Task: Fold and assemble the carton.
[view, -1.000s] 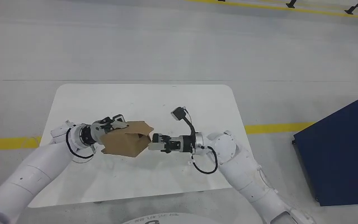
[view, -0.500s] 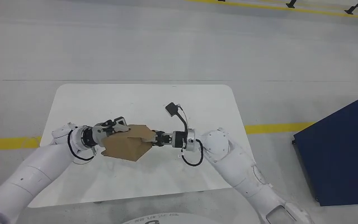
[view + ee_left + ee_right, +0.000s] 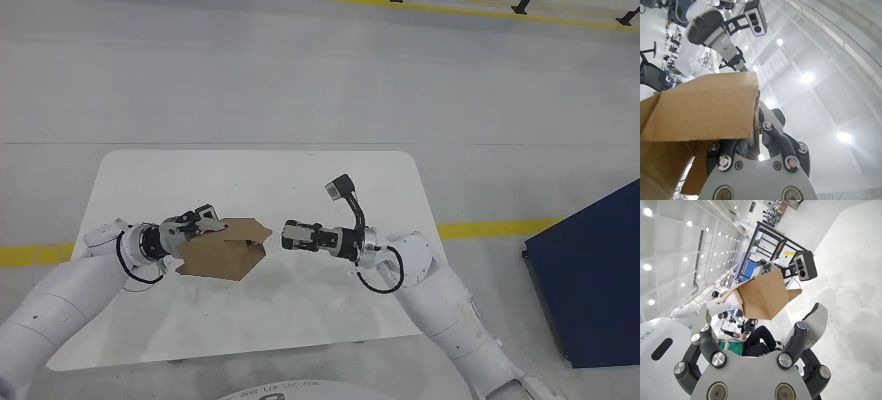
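Top view first: the left gripper [image 3: 208, 227] is clamped on the end nearest it of the brown cardboard carton [image 3: 225, 252]. The carton is a half-formed box with loose flaps, jutting out ahead of that gripper above the rounded white table [image 3: 330, 180]. Facing it, the right gripper [image 3: 290, 236] points straight at the carton's flap end, just off it, with a sliver of table showing between. Well behind the right arm a dark blue cabinet [image 3: 590, 285] stands on the floor, and a yellow floor line [image 3: 495, 229] runs past the table.

Over to the left wrist view, and here's the grip up close. The left gripper [image 3: 758, 121] is closed tight, with the raw edge of a cardboard wall sandwiched between its fingers [image 3: 773, 118]. The carton [image 3: 702, 106] spreads away from the grip, and a flap covers the inner finger. Past the carton's far edge the right gripper [image 3: 739, 63] peeks in, under bright ceiling lights [image 3: 806, 77].

Right wrist view now: the right gripper [image 3: 760, 306] is spread wide with nothing in it. The carton [image 3: 762, 294] hangs dead ahead, one corner aimed at the gap, clear of the fingers [image 3: 817, 315]. From here you see its open side and a flap [image 3: 794, 293] sticking out. The left gripper [image 3: 763, 265] holds the far end, with a black shelving frame [image 3: 772, 240] beyond.
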Robot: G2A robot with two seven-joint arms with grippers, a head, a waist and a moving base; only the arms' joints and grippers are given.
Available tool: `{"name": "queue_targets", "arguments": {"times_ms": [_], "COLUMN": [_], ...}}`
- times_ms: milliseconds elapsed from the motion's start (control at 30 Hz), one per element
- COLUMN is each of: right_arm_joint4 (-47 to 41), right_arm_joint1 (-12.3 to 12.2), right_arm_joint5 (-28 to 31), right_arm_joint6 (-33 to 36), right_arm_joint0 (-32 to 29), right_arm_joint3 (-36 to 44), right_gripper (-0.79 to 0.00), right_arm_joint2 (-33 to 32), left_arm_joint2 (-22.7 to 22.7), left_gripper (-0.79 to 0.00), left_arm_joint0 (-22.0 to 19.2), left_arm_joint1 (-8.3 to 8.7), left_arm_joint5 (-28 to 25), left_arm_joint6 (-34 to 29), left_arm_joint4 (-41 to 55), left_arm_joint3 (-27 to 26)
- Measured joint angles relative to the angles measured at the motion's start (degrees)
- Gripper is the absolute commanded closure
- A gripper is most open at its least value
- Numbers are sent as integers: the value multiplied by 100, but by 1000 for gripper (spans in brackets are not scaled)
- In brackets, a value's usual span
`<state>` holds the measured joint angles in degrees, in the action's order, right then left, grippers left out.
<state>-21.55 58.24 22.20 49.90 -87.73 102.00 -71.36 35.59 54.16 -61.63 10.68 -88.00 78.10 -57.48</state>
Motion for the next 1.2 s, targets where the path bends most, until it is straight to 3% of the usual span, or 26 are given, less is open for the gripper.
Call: {"name": "queue_targets", "arguments": {"times_ms": [133, 333, 667, 1200], "right_arm_joint4": [-97, 787, 1685, 2329], "right_arm_joint1": [-6, 36, 65, 126], "right_arm_joint5": [-60, -650, -1212, -1928], "right_arm_joint6": [-21, -407, -299, -474], "right_arm_joint0": [-43, 111, 382, 664], "right_arm_joint3": [7, 92, 71, -44], "right_gripper": [-733, -739, -717, -763], "right_arm_joint2": [-57, 295, 717, 1107], "left_arm_joint2": [-133, -255, -138, -223], "left_gripper": [0, 0, 0, 0], "left_arm_joint0": [-96, -150, -86, -81], "left_arm_joint1": [-58, -100, -42, -7], "left_arm_joint5": [-286, -493, -420, -392], "left_arm_joint6": [0, 0, 0, 0], "left_arm_joint4": [-357, -500, -90, -211], "left_arm_joint3": [198, 181, 93, -50]}}
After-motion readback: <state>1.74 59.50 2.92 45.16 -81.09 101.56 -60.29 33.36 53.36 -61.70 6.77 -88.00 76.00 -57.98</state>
